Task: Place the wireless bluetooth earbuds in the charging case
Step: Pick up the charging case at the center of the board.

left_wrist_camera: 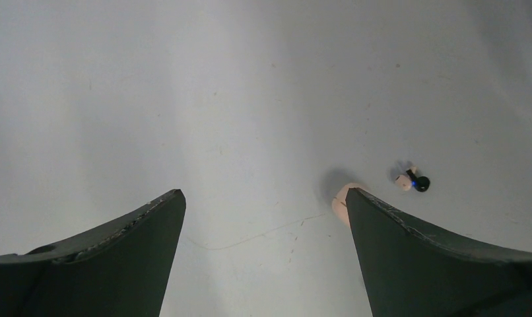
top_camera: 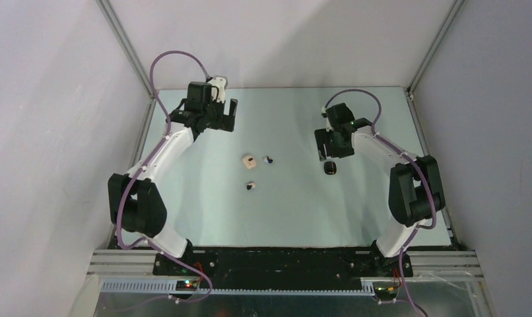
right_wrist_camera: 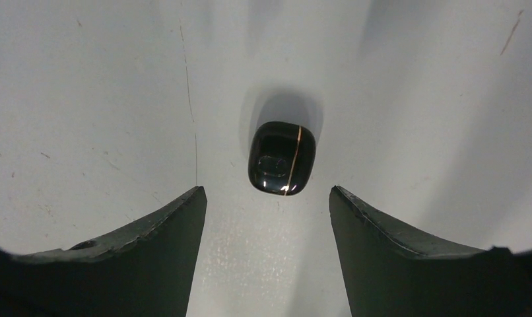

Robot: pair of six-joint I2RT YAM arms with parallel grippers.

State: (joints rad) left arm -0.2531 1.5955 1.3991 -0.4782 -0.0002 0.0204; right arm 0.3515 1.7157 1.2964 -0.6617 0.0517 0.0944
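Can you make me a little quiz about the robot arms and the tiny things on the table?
1. True or false: the right gripper is squeezing the shiny black object.
2. How many earbuds lie loose near the beige case? A one, B two, C four.
3. Fill the gap: the left gripper has its fingers ____.

Key: 1 false, the object lies free just ahead of the open fingers. 2 B. 3 open.
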